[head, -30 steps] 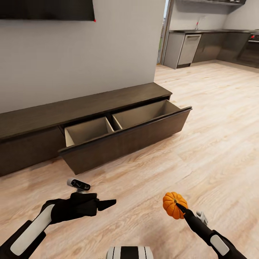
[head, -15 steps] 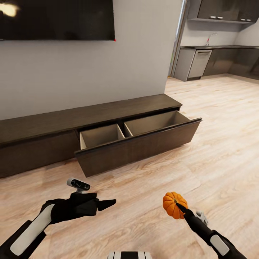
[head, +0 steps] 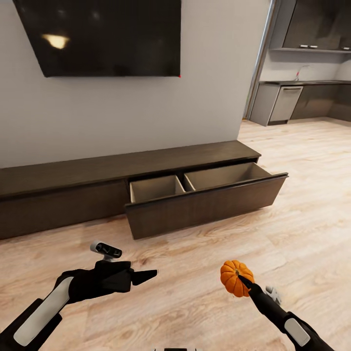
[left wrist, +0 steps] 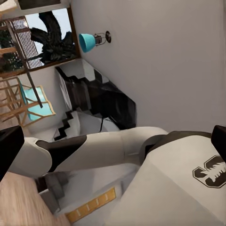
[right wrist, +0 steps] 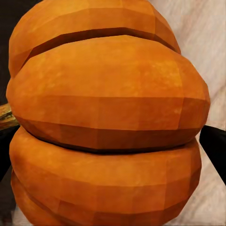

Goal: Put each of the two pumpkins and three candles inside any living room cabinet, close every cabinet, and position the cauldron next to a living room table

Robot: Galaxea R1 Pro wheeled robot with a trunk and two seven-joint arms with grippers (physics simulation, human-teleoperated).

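**One pumpkin in my right pincer, one drawer standing open**

Across the middle of the head frame runs one long, low, dark-brown wood cabinet (head: 63, 187) against the pale wall. One wide drawer (head: 207, 195) is pulled out of it toward the right of centre, showing two pale beige compartments, both bare as far as I can see. Above it, upper left of the frame, hangs one black wall television (head: 105, 36).

The light wood plank floor (head: 195, 273) lies open between me and the drawer front, with nothing standing on it. At the upper right, a doorway opens onto grey kitchen units (head: 282, 102).

My two arms sit along the bottom edge. My left pincer (head: 141, 277), lower left, grips nothing; its dark fingertips stand wide apart. My right pincer (head: 240, 279), lower right, pinches one small ribbed orange pumpkin (head: 235, 278), held above the floor and well apart from the drawer. In the right wrist view that pumpkin (right wrist: 108, 117) bulks close between my fingers.
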